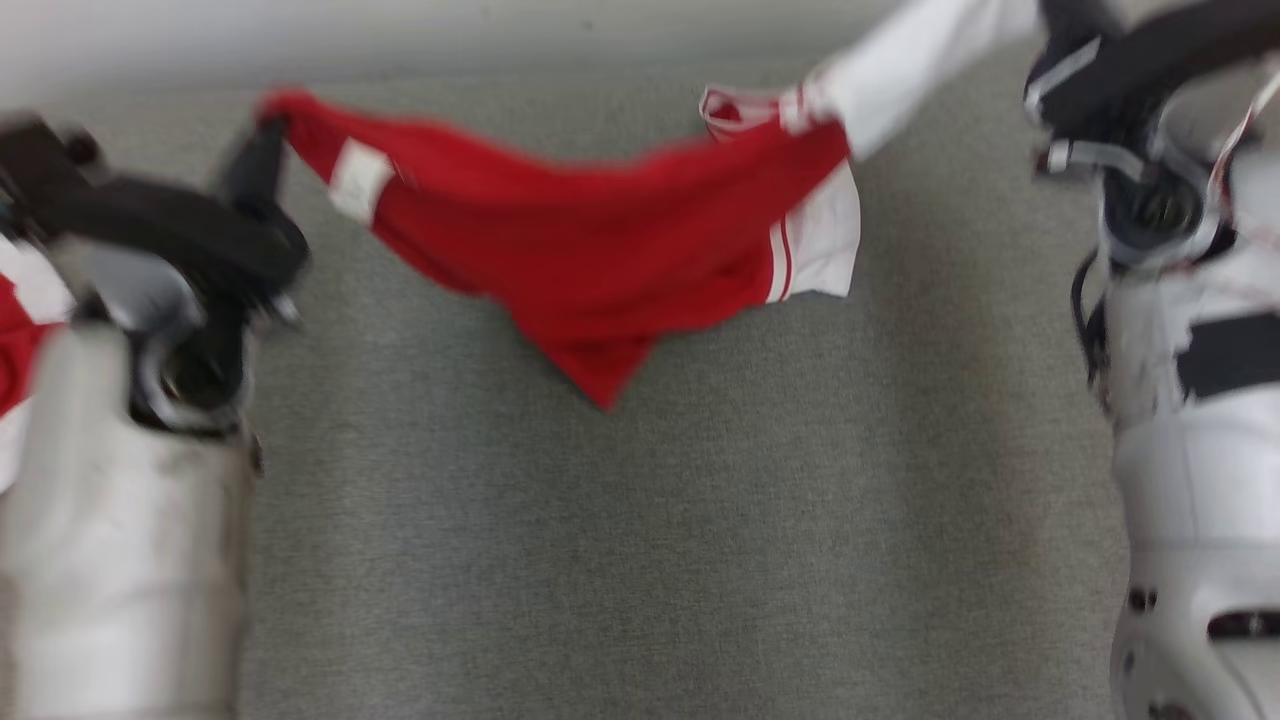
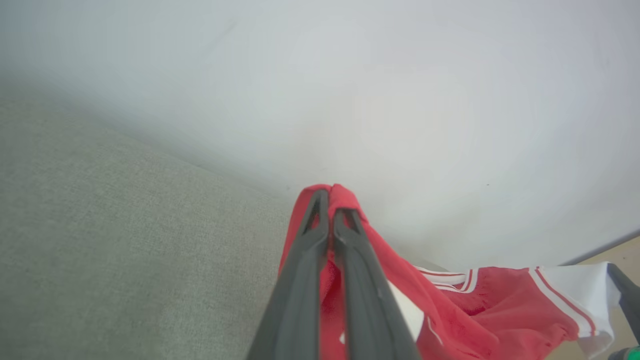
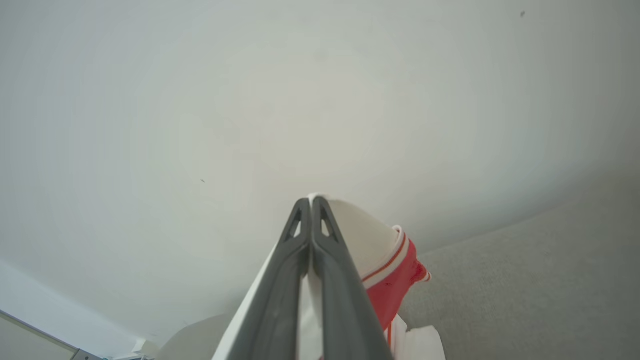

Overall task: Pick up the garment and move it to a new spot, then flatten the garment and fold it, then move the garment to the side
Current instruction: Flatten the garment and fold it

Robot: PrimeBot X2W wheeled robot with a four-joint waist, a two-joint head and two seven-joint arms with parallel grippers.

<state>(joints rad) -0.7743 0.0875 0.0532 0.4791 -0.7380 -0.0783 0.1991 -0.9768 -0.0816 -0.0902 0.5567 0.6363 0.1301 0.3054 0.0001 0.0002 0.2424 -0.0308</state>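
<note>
Surface (image 1: 640,560): we see a wide, flat grey expanse with a fine woven, felt-like grain, running back to the wall.
Wall (image 2: 400,75): pale, smooth and plain, meeting the surface in a straight line.
Garment (image 1: 600,260): soft red cloth with white sleeves edged in thin red-and-white stripes, and a white patch near its left end. It hangs stretched between the two grippers over the far part of the surface, sagging in the middle to a blunt point.
Left gripper (image 2: 330,210): two long, dark, tapering fingers pressed nearly together, pinching a bunched red edge of the garment at their tips.
Right gripper (image 3: 311,210): fingers squeezed flat against each other, clamping the end of a white sleeve (image 3: 365,235), which drapes down beside them.
Unclear: the head view is smeared, so we cannot tell whether the garment's lowest point touches the surface. The cloth's lower part is cut off in both wrist views, and the patch is too blurred to read.
</note>
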